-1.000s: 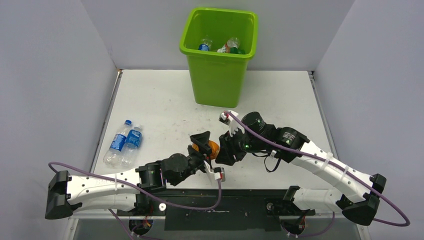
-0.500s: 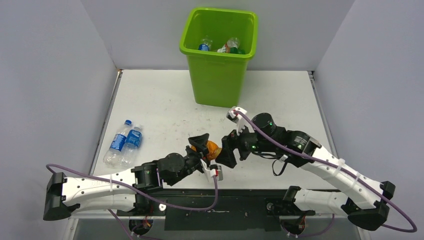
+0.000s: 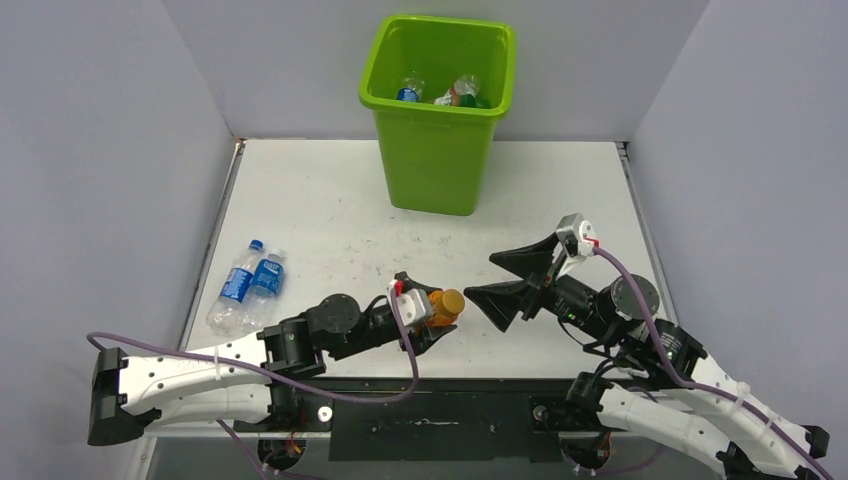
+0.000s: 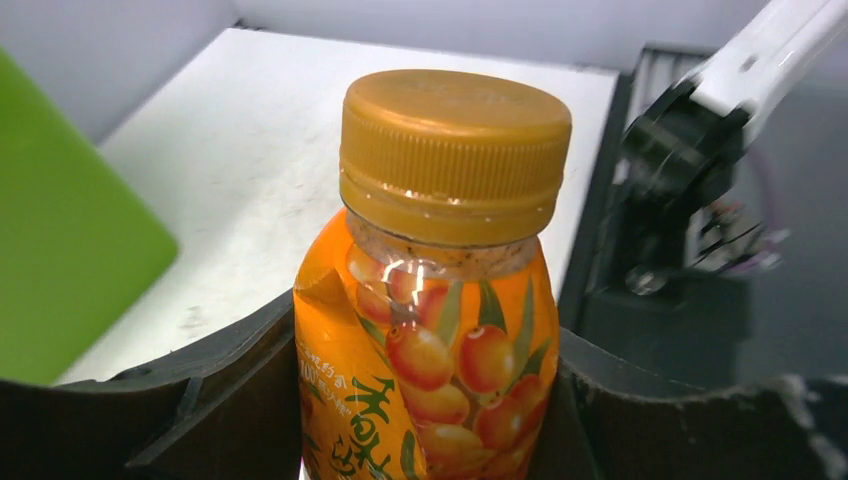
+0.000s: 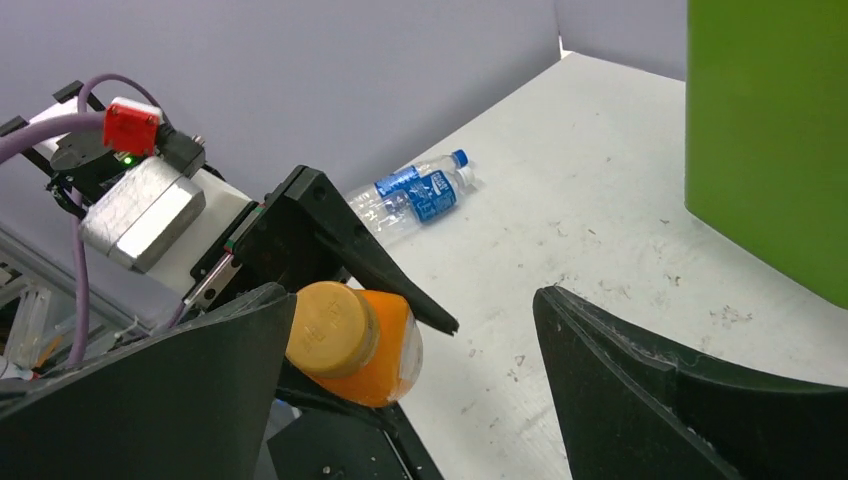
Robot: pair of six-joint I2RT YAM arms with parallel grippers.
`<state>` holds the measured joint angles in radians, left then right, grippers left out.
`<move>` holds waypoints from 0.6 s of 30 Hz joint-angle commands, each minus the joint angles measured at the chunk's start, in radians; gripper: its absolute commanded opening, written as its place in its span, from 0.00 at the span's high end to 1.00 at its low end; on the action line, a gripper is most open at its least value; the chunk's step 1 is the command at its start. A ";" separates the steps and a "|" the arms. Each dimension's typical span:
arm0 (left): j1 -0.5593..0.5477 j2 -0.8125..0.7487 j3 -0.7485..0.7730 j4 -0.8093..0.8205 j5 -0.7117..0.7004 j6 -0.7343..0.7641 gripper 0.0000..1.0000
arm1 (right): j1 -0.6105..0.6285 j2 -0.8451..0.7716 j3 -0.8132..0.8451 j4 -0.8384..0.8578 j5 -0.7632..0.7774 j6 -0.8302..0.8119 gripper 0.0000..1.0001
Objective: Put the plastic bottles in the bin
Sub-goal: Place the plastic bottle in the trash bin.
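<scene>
Orange plastic bottle (image 4: 430,340) with ribbed cap (image 4: 455,150) sits clamped in left gripper (image 3: 428,308); right gripper (image 3: 480,275) gapes wide, empty

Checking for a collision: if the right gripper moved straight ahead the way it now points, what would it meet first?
Probably the orange bottle held in the left gripper. The right gripper is open and faces the bottle's cap end, though depth is unclear.

White arm links (image 3: 190,375), black joints (image 3: 335,318), purple cables (image 5: 30,128)
</scene>
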<state>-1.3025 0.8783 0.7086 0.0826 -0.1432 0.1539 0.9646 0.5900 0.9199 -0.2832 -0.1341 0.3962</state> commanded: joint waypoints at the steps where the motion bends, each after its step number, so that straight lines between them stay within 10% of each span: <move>1: 0.035 0.010 0.012 0.154 0.142 -0.334 0.81 | 0.005 0.039 -0.028 0.178 0.001 0.037 0.06; 18: 0.088 0.015 0.028 0.156 0.130 -0.424 0.87 | 0.042 0.204 -0.021 0.213 -0.062 0.071 0.15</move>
<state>-1.2213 0.9066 0.7086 0.1612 -0.0025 -0.2440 0.9844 0.7631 0.8684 -0.0853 -0.1886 0.4690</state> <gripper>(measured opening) 0.572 0.885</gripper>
